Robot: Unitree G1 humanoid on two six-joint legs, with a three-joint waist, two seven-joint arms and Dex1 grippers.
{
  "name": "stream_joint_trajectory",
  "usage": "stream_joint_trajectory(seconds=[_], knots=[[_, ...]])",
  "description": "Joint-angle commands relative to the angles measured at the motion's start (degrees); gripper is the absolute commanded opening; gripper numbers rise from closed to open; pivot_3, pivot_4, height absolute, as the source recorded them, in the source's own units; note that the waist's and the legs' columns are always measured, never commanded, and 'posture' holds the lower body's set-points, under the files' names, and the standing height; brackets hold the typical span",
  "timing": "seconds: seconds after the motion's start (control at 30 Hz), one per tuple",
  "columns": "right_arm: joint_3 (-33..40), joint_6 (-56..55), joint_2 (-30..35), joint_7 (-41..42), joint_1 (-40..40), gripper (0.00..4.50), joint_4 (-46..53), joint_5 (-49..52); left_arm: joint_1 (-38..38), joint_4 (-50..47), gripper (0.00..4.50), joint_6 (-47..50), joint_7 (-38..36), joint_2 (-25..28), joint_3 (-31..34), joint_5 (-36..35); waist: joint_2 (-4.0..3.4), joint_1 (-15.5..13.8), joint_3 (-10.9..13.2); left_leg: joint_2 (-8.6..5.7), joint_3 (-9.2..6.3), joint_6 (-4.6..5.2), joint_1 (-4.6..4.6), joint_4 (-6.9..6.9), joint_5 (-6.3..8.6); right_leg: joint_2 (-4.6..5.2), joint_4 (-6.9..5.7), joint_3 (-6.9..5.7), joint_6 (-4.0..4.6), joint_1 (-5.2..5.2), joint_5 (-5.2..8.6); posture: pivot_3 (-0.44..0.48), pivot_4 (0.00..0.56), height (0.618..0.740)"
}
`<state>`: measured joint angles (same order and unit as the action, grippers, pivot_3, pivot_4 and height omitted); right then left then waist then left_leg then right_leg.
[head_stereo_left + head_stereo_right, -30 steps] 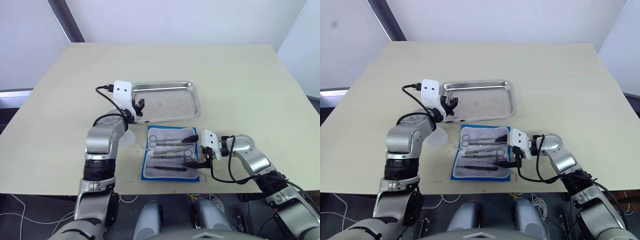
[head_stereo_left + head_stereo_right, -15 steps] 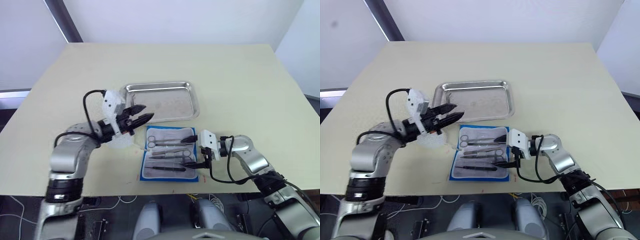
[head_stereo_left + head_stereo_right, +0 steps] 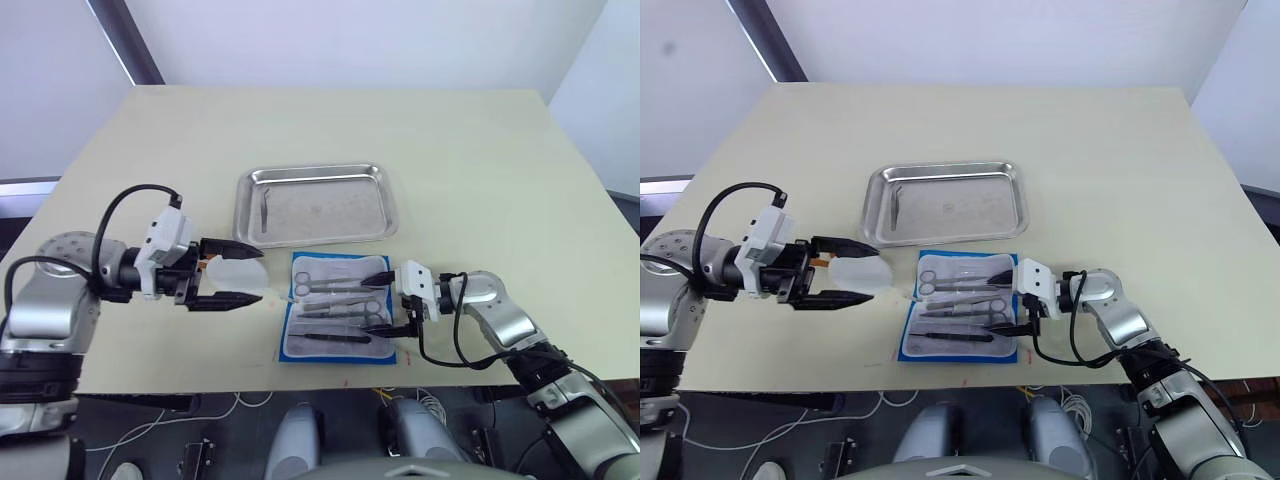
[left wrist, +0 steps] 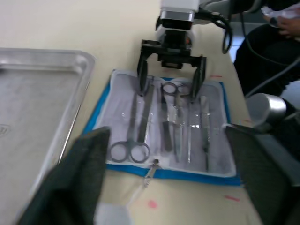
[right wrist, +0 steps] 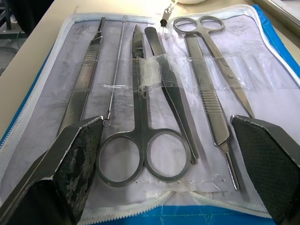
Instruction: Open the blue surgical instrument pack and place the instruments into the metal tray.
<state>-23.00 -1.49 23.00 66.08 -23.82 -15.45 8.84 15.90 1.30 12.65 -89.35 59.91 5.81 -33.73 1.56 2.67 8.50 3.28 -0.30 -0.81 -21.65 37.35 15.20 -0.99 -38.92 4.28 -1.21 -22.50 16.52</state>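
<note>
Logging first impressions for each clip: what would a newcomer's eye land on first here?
The opened blue surgical instrument pack near the table's front edge, with scissors and forceps in rows on its pale lining. The right gripper sits open at its right side. Behind it lies the metal tray, one slim tool in it, while the left gripper hovers open left of the pack.

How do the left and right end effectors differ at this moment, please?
The left end effector hangs above bare table left of the blue pack; the right end effector sits low at the pack's right edge, its fingers straddling the instruments. Both are open and empty.
</note>
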Motion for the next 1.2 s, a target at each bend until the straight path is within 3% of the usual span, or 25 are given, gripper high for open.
stream_joint_trajectory(seconds=[0.03,0.27,0.47,0.93,1.03,1.17,1.2], knots=[[-3.2,2.7,1.5,-1.4,3.2,4.5,-6.9,-6.1,-0.2,0.2,4.47,-4.8,-3.2,6.4,-4.0,-5.3,-0.01,0.0,0.0,0.01,0.02,0.0,0.0,0.0,0.0,0.02,-0.02,0.01,0.0,0.0,0.0,0.0,0.15,0.74],[-2.9,3.0,2.0,-1.4,3.6,4.5,-6.3,-5.9,2.0,2.8,4.47,-10.0,-3.2,10.7,-10.7,-6.6,-0.03,-0.1,0.0,0.0,0.07,0.0,0.01,0.0,0.0,0.01,-0.02,0.02,0.0,-0.02,0.02,0.0,0.15,0.74],[-2.7,3.2,2.0,-1.5,3.9,4.5,-6.0,-6.0,3.9,4.2,4.47,-11.9,-3.2,10.7,-13.3,-6.8,-0.03,-0.2,0.0,-0.01,0.12,0.01,0.01,0.0,0.0,0.0,-0.02,0.05,0.0,-0.03,0.02,0.0,0.15,0.74],[-2.7,3.2,1.3,-1.8,3.2,4.5,-6.8,-6.1,12.0,9.3,4.47,-9.6,4.0,-6.5,-13.4,7.3,0.13,-0.3,-0.1,-0.02,0.08,0.01,-0.01,0.03,0.0,-0.07,-0.03,0.06,-0.22,-0.02,-0.11,0.0,0.15,0.74],[-2.7,3.2,1.2,-1.8,3.0,4.5,-6.9,-6.1,14.4,13.5,3.69,-10.8,3.6,-10.2,-14.8,10.7,0.23,-0.3,-0.2,-0.03,0.05,0.01,0.0,0.05,-0.01,-0.08,-0.06,0.05,-0.22,0.0,-0.12,0.0,0.15,0.74],[-2.5,3.1,1.5,-1.9,3.1,4.5,-6.9,-6.1,17.1,19.0,1.63,-15.3,3.2,-14.5,-16.3,15.5,0.27,-0.2,-0.2,-0.03,0.04,0.02,-0.01,0.04,-0.01,-0.11,-0.06,0.06,-0.2,-0.02,-0.14,0.0,0.15,0.74],[-2.5,3.1,1.5,-1.9,3.1,4.5,-6.9,-6.1,17.7,20.1,1.63,-15.8,3.2,-15.3,-16.6,16.3,0.28,-0.3,-0.2,-0.03,0.03,0.02,-0.01,0.05,-0.01,-0.11,-0.07,0.05,-0.17,-0.01,-0.15,0.0,0.15,0.74]])
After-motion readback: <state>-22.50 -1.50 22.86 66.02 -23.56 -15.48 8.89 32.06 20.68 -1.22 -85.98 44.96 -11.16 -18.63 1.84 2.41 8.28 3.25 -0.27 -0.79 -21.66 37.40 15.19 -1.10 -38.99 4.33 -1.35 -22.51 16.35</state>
